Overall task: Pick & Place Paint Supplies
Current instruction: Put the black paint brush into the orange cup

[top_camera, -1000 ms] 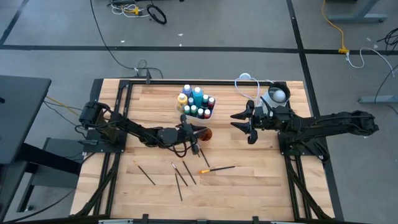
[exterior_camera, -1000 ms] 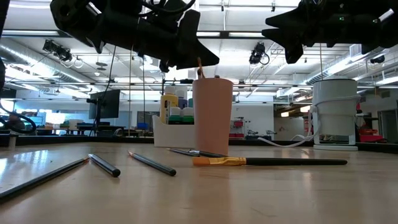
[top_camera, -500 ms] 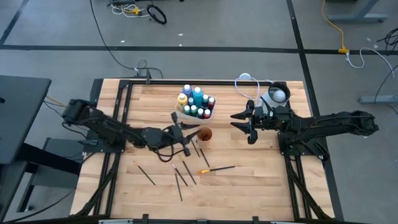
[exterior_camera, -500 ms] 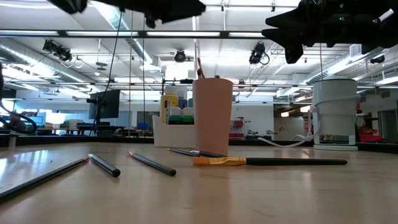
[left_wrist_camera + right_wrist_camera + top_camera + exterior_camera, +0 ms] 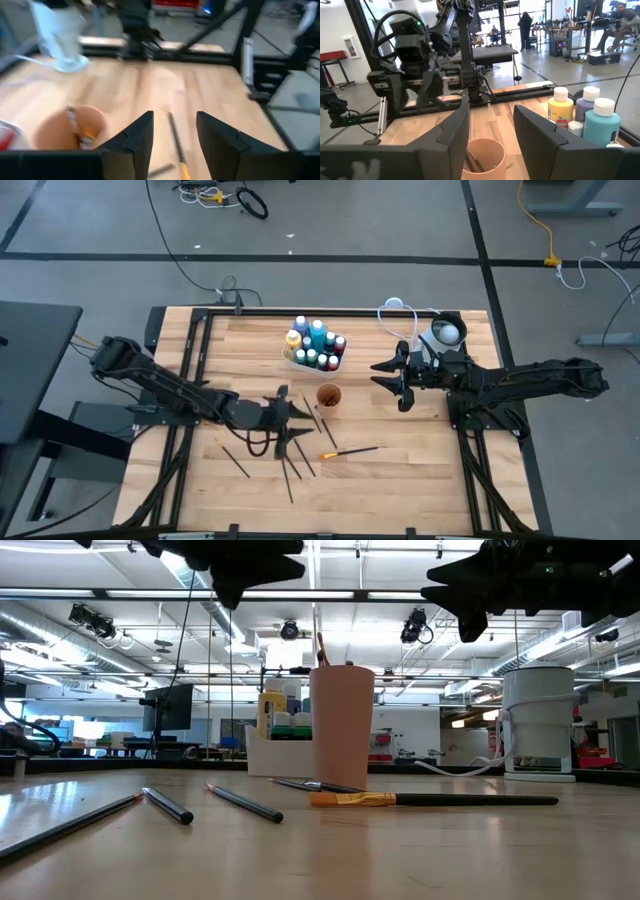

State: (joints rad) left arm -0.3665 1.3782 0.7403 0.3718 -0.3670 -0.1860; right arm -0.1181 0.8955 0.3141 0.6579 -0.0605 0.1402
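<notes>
high view: left gripper has pulled back from the cup toward the loose brushes, fingers spread and empty, a brush now in the cup. right gripper waits beside the cup, open, empty.

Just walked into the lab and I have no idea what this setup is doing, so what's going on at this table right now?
A two-armed robot is sorting paint supplies. Its left hand, open and empty, hovers over the loose brushes lying on the table, beside the orange cup, which already holds brushes. The paint bottles stand together in a white tray near the far edge. The right hand waits open above the table, holding nothing.
</notes>
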